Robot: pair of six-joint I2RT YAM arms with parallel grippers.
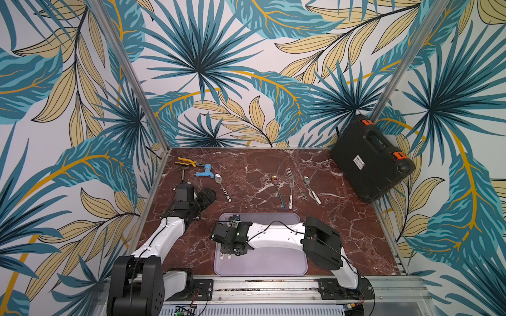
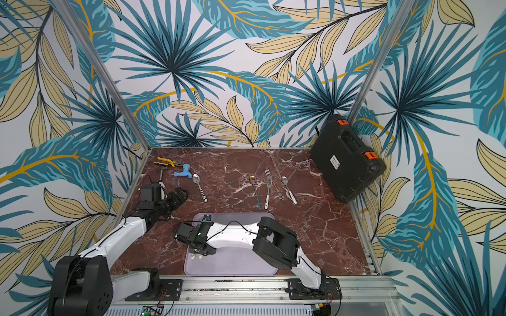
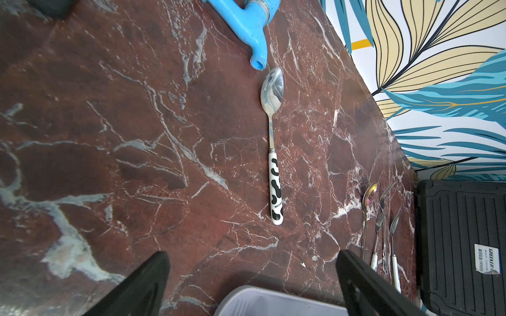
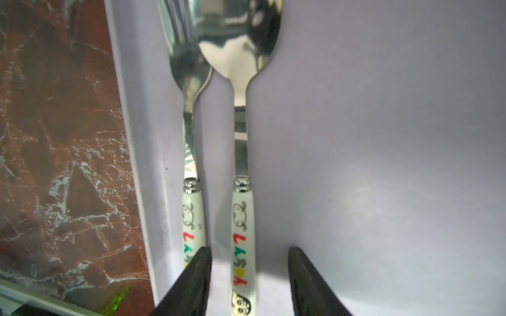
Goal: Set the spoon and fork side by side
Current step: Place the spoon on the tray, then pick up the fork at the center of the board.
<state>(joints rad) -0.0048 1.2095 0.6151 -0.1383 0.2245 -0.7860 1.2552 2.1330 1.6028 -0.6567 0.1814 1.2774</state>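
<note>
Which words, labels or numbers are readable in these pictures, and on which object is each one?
"しん": spoon handle and fork handle; later letters unclear.
"049039", uncertain: sticker on black case; other lines too small.
Cow-patterned spoon handle: small print, blurred.

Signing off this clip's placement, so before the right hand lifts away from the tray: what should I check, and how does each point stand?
1. The spoon and fork lie parallel, side by side: ok.
2. Both rest on the purple tray: ok.
3. The right hand is open, not touching the spoon handle: ok.
4. Fork clear of that hand: cannot tell; one finger overlaps its handle end in the wrist view.
5. The left hand is open and empty: ok.
</note>
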